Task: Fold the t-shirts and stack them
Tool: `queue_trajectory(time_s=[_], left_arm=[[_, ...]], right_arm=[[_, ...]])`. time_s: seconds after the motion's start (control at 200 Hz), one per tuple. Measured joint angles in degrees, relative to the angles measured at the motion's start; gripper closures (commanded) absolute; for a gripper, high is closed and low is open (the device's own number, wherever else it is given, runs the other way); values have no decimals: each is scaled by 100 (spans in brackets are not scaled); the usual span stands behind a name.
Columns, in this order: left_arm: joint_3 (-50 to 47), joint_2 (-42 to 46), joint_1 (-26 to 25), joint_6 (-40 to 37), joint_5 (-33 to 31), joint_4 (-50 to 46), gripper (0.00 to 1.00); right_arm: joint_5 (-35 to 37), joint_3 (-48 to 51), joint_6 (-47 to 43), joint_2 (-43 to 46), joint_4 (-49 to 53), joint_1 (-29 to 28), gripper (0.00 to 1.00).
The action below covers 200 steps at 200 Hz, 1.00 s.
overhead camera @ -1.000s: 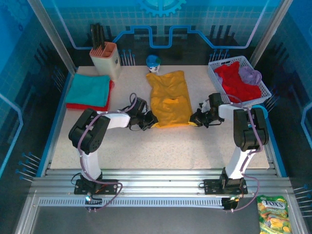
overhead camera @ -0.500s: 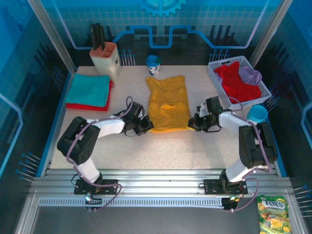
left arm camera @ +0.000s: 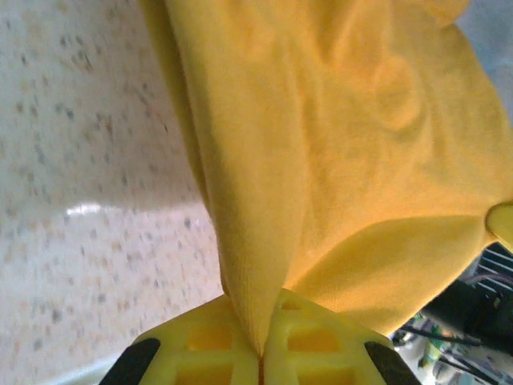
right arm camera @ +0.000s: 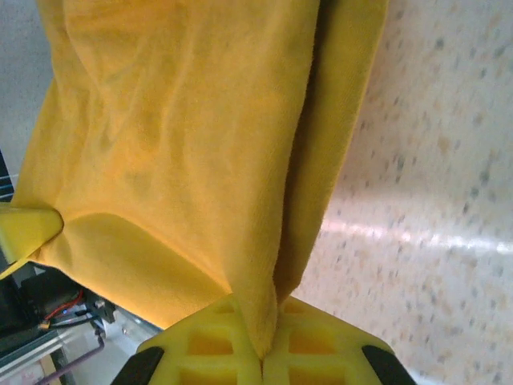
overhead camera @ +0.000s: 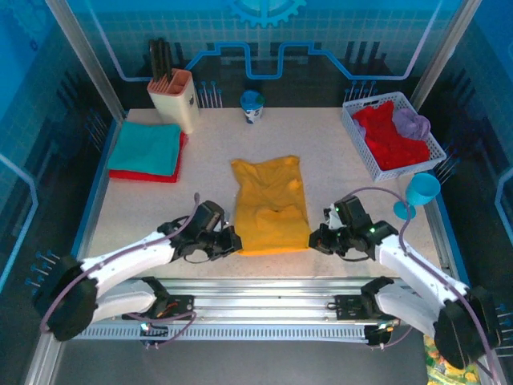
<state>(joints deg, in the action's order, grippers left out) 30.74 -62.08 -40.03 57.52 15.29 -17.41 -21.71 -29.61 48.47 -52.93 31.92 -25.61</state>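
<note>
A mustard-yellow t-shirt (overhead camera: 270, 204) lies lengthwise in the middle of the table, its near end close to the front edge. My left gripper (overhead camera: 231, 243) is shut on its near left corner, the cloth (left arm camera: 321, 152) pinched between the yellow fingers (left arm camera: 200, 345). My right gripper (overhead camera: 316, 241) is shut on the near right corner, cloth (right arm camera: 184, 136) running up from its fingers (right arm camera: 313, 341). A folded teal t-shirt (overhead camera: 147, 147) rests on a red one (overhead camera: 144, 175) at the far left. Red (overhead camera: 389, 136) and lavender (overhead camera: 412, 122) t-shirts lie in the basket.
The white mesh basket (overhead camera: 359, 148) stands at the far right. A beige holder with dark tools (overhead camera: 175, 96) and a small blue-and-white cup (overhead camera: 252, 105) stand at the back. A teal cup (overhead camera: 422, 189) sits at the right edge. The table's front rail (overhead camera: 256, 287) is just on the near side of the grippers.
Both grippers have pulled the yellow t-shirt toward the near edge of the table, keeping hold of its near corners. The arms are now drawn back.
</note>
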Motion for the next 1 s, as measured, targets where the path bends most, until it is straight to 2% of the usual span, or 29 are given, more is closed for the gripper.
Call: queue_trajectory(time_s=[0.135,0.27,0.41,0.665,0.79,1.0], left_arm=[[22,693,-103,221,-101,-592,100],[378,693,-61,210,-229,-1165,100],[1016,267,278,11,-306,-1528,100],[2140,-739,1493,-671,-20,-1751,100],[2822,-1370,1749,-981,133,-1838,100],[3812,-2446,2118,-1362,487,-1838,100]], right_arm=[[98,-162,264,422,549,-293,100],[131,-896,203,-114,837,-332,100],[337,-1766,-57,-918,981,-323,100],[203,-3163,-702,-2500,970,131,100],[127,-3748,-1010,-3250,977,396,100],[-70,-4524,-1325,-4028,1097,800,100]])
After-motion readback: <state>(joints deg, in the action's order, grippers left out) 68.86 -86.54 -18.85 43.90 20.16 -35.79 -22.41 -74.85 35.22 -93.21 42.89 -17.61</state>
